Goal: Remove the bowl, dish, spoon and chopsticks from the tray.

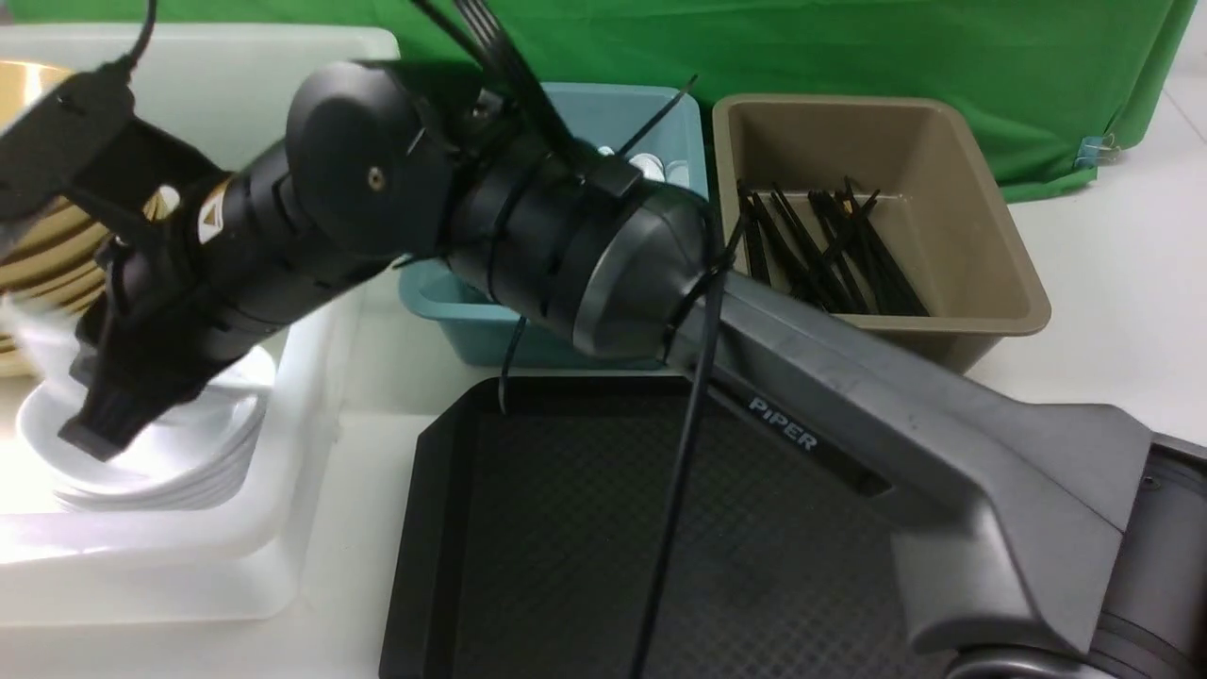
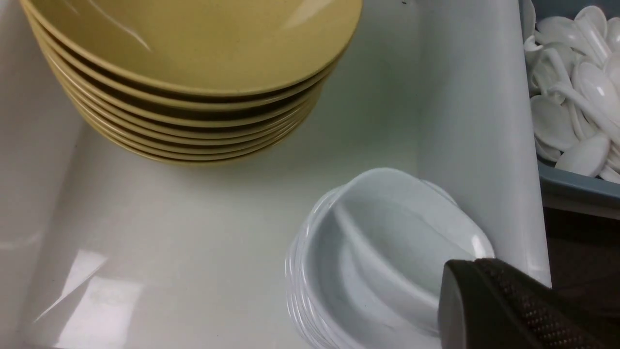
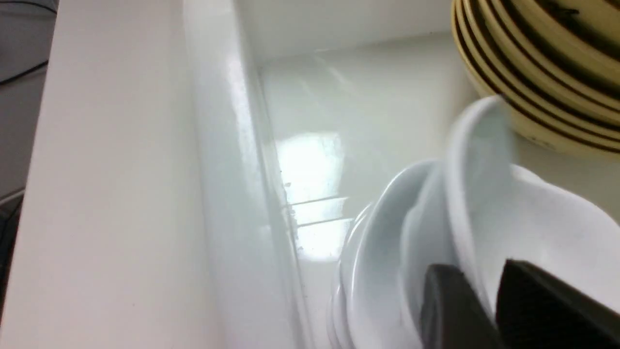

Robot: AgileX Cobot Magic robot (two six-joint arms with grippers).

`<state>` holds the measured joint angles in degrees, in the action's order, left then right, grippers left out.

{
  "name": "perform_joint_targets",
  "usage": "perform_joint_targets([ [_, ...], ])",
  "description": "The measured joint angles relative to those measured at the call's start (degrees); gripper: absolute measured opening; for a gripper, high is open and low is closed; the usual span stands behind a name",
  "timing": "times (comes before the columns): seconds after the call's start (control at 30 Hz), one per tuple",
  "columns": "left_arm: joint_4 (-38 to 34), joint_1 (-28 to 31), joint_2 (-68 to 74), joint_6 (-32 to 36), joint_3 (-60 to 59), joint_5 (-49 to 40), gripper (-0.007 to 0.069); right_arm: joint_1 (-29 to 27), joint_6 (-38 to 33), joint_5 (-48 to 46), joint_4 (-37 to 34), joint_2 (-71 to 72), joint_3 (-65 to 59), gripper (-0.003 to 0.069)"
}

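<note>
Dish (image 3: 547, 223) looks light, stiff, slick and chippable, so you want the thin rim, pinched gently. Your right gripper (image 3: 484, 283) has its jaws astride that rim, the dish tilted on edge just below it, over the stack (image 3: 378, 252) in the tub (image 3: 218, 145); whether they pinch, you cannot tell. Your left gripper (image 2: 494, 300) is closed, empty-looking, near the stack.

The right arm (image 1: 943, 443) is showing a long grey link that is bearing the white word PIPER (image 1: 782, 423); its joints (image 1: 585, 255) are gleaming black and rounded, one cap carrying a small brass-coloured screw (image 1: 376, 176); black zip ties (image 1: 514, 66) are binding the housings; a thin black cable (image 1: 679, 471) is trailing down; a yellow-and-white label (image 1: 213, 215) is sitting near the wrist; the left gripper (image 2: 489, 300) is showing a black knurled face.
</note>
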<state>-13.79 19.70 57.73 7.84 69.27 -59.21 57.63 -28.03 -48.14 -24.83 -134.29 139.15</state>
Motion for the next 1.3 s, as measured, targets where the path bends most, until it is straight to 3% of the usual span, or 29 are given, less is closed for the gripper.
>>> perform_joint_targets([
  [0.13,0.0,0.1,0.0,0.0,0.0,0.0,-0.0003,0.0,0.1,-0.4,0.6,0.0,0.5,0.0382],
  [0.23,-0.1,0.1,0.0,0.0,0.0,0.0,-0.0002,0.0,0.9,-3.0,0.7,0.8,0.9,0.0484],
  [0.3,-0.1,0.1,0.0,0.0,0.0,0.0,0.0000,-0.1,2.1,-5.4,0.8,2.3,1.3,0.0524],
  [0.4,-0.3,0.1,0.0,0.2,0.0,0.0,0.0001,-0.3,3.5,-9.7,2.6,6.2,1.9,0.0528],
  [0.47,-1.4,0.1,0.0,1.4,0.0,0.0,0.0001,-0.8,6.8,-13.8,8.0,9.5,2.3,0.0463],
  [0.6,-5.3,-3.2,-0.1,5.0,0.0,0.1,0.0001,-3.4,16.2,-20.0,24.8,17.7,0.5,0.0128],
  [0.67,-6.7,-6.2,-0.3,6.5,0.0,0.1,0.0001,-5.2,18.1,-20.4,27.9,21.5,-1.8,0.0065],
  [0.7,-7.6,-10.7,-0.6,8.0,0.0,0.1,0.0001,-7.5,19.5,-20.8,29.7,25.8,-4.9,0.0036],
  [0.77,-8.4,-15.6,-1.3,9.3,-0.1,0.5,0.0001,-9.3,20.8,-20.8,30.8,30.7,-8.8,0.0020],
  [0.87,-9.0,-29.0,-4.7,12.0,-0.2,4.3,0.0001,-12.5,24.4,-19.5,34.1,46.7,-21.6,0.0007],
  [0.9,-9.0,-29.6,-4.9,12.1,-0.2,4.6,0.0001,-12.6,24.9,-19.2,34.9,47.7,-23.4,0.0007],
  [1.03,-5.9,-40.4,-11.5,11.6,-0.9,7.6,0.0001,-13.1,33.3,-6.8,44.6,69.3,-46.7,0.0006],
  [1.1,-4.3,-42.0,-15.6,10.6,-3.4,9.9,0.0001,-13.1,38.4,4.2,47.6,80.5,-60.2,0.0006],
  [1.2,-3.2,-42.4,-19.5,10.6,-6.8,13.1,0.0001,-13.1,42.5,13.0,50.3,90.3,-71.2,0.0006],
  [1.3,-0.9,-42.5,-30.1,5.3,-18.8,21.3,0.0001,-13.2,48.3,25.2,56.6,105.1,-90.2,0.0006],
])
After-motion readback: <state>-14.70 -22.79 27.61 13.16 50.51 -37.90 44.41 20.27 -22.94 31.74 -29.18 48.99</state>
